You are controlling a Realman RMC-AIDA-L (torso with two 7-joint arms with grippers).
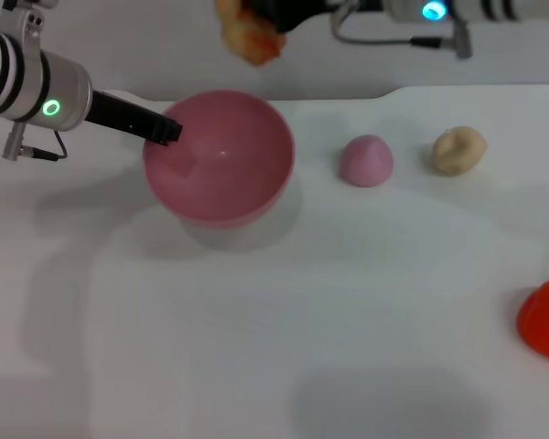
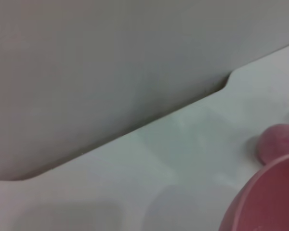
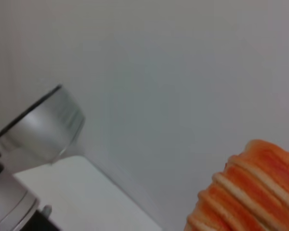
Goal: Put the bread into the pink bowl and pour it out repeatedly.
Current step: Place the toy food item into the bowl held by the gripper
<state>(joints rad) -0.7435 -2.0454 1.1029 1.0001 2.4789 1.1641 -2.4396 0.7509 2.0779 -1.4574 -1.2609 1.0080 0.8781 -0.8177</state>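
The bread (image 1: 249, 35) is held pinched in the right gripper (image 1: 273, 20), raised in the air above the bench's (image 1: 284, 320) far edge, just beyond the pink bowl (image 1: 221, 155). The bowl is gripped at its left rim by the left gripper (image 1: 167, 131), clamped onto it, near the far edge with nothing inside. A small pink dome (image 1: 365, 160) and a beige bun (image 1: 458, 149) sit to the bowl's right, and a red object (image 1: 546, 318) lies at the right edge

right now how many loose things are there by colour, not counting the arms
pink: 2, the pink bowl and a small dome
orange striped: 1, the bread, held up in the right gripper behind the bowl
beige: 1, a bun
red: 1, a thing cut off at the table's right edge
total: 5
The left gripper is on the bowl's rim.
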